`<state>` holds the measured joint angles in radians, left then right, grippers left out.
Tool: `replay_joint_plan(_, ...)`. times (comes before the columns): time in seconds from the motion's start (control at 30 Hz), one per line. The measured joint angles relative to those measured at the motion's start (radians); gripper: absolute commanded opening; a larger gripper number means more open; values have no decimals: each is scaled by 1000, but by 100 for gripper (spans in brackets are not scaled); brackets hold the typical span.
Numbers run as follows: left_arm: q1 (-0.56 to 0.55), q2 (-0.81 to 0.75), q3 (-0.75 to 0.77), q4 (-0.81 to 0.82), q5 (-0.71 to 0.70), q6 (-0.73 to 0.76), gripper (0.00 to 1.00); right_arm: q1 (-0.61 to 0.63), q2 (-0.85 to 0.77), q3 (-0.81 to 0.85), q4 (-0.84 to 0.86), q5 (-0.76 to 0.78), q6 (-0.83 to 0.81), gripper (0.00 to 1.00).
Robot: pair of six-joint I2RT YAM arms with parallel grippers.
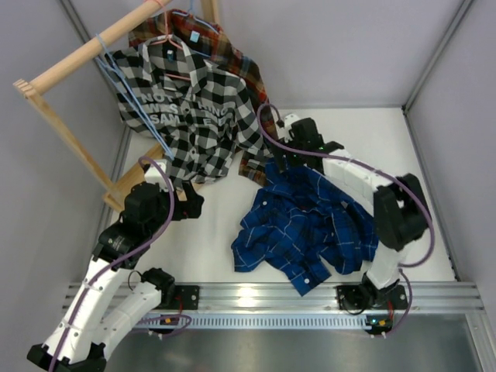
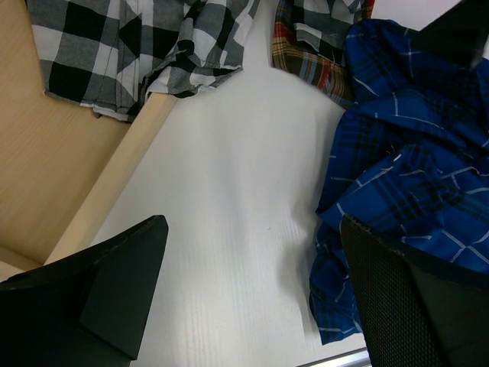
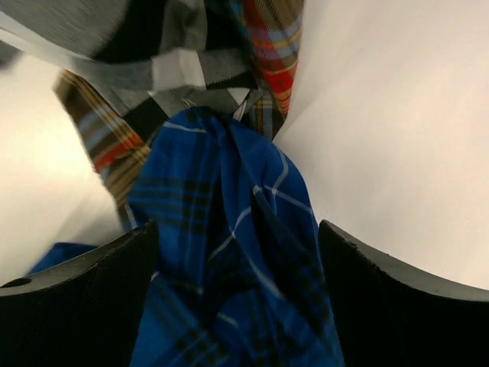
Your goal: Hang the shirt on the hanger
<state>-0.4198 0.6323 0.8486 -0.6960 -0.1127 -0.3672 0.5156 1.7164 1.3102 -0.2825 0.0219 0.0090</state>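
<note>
The right gripper (image 3: 237, 241) is straddling a fold of the shirt (image 1: 306, 225) right of frame centre, jaws wide, needing to close; the left gripper (image 2: 252, 229) is hovering wide.

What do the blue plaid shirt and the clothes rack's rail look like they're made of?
Blue plaid shirt: soft woven cloth with a matte finish, possibly cotton. It lies crumpled in loose folds, and the pale lines look woven in.
Rack rail: most likely bare wood, going by its even light-tan colour with no paint or shine.
</note>
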Motion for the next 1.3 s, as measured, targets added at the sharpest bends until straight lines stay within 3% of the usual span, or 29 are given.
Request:
replay_joint_plan(0.03, 0, 1, 0, 0, 0, 0, 98, -2, 54, 24, -4, -9, -21, 77)
replay_joint_plan(0.07, 0, 1, 0, 0, 0, 0, 98, -5, 103, 42, -8, -18, -39, 59)
replay_joint_plan(0.17, 0, 2, 0, 0, 0, 0, 98, -10, 187, 52, -40, -24, -72, 28)
replay_joint_plan(0.2, 0, 3, 0, 0, 1, 0, 98, -10, 195, 52, -53, -21, -72, 3)
replay_joint_plan(0.23, 0, 3, 0, 0, 1, 0, 98, -11, 199, 52, -64, -14, -77, 0)
replay_joint_plan(0.4, 0, 5, 0, 0, 3, 0, 98, -41, 121, 17, -56, 43, -39, 0)
replay_joint_plan(0.67, 0, 5, 0, 0, 4, 0, 98, -237, -421, -119, -54, 118, 84, 0)
replay_joint_plan(0.97, -3, 64, 0, 7, 140, -8, 98, -373, -706, -119, -145, 135, 152, 0)
replay_joint_plan(1.0, -9, 76, 1, 13, 161, -16, 98, -392, -709, -117, -160, 135, 155, 2)
replay_joint_plan(1.03, -25, 89, 1, 23, 176, -27, 98, -415, -706, -117, -171, 135, 160, 12)
replay_joint_plan(1.07, -56, 114, 1, 40, 175, -46, 98, -436, -695, -117, -183, 138, 167, 29)
replay_joint_plan(1.13, -161, 147, 2, 61, 142, -69, 98, -467, -652, -116, -202, 153, 173, 37)
replay_joint_plan(1.17, -244, 179, 5, 77, 97, -89, 98, -477, -618, -116, -213, 159, 172, 59)
replay_joint_plan(1.27, -490, 268, 23, 116, -48, -143, 98, -491, -517, -111, -250, 176, 185, 95)
replay_joint_plan(1.3, -567, 299, 26, 124, -100, -166, 98, -491, -491, -111, -270, 180, 187, 99)
